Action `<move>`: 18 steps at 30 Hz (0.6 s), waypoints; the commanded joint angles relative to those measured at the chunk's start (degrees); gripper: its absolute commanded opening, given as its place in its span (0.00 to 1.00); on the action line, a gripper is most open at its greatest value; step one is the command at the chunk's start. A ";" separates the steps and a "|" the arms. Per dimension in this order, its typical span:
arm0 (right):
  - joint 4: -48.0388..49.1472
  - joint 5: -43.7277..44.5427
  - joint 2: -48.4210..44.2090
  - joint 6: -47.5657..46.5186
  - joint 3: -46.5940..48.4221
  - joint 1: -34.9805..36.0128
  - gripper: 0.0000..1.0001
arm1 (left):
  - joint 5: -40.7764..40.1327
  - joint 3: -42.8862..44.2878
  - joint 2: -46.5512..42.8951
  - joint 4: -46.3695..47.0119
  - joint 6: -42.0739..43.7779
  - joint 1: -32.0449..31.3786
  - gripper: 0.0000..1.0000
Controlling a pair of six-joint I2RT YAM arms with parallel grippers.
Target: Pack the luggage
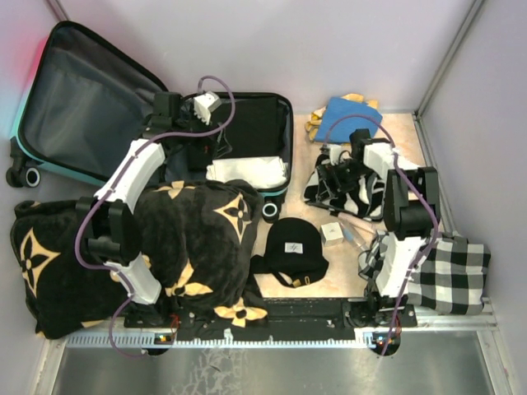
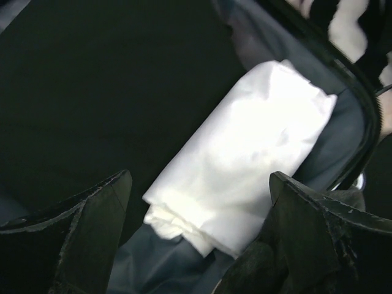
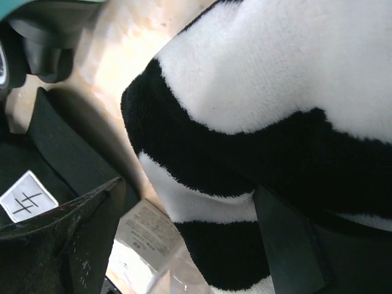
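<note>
The luggage (image 1: 82,99) lies open at the back left, lid up against the wall, dark grey lining showing. A folded white cloth (image 1: 247,171) lies in its base half (image 1: 285,148). My left gripper (image 1: 204,155) hangs open and empty over that base; in the left wrist view the gripper (image 2: 200,177) has the white cloth (image 2: 245,153) just beyond its fingertips. My right gripper (image 1: 329,177) is open over a fuzzy black-and-white striped cloth (image 1: 313,193). In the right wrist view the gripper (image 3: 190,187) has the striped cloth (image 3: 275,73) bulging between its fingers.
A big black blanket with tan flowers (image 1: 189,239) covers the near left, under the left arm. A black beanie (image 1: 294,243), a small white box (image 1: 332,233), a blue cloth (image 1: 350,115), a yellow item (image 1: 315,125) and a checked cloth (image 1: 449,276) lie right of the suitcase.
</note>
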 commanded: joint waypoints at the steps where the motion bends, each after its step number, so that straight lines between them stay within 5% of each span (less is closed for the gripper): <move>1: -3.01 -1.22 -2.01 -0.39 2.70 0.31 0.85 | 2.98 2.05 -0.63 3.40 -1.63 -5.17 0.99; 6: -1.30 0.45 -14.40 4.62 0.04 -5.20 0.98 | 3.04 1.73 1.53 6.02 -2.84 -11.58 0.99; 10: 3.17 6.01 -21.67 14.48 -3.93 -12.93 0.99 | 3.32 1.07 2.93 8.65 -5.22 -12.92 0.99; 14: 7.67 12.73 -24.29 24.24 -9.38 -17.66 0.99 | 3.31 0.39 3.35 10.96 -6.29 -13.17 0.99; 18: 7.56 11.99 -22.01 24.16 -11.29 -20.11 0.99 | 3.52 0.35 3.57 10.97 -6.19 -13.47 0.99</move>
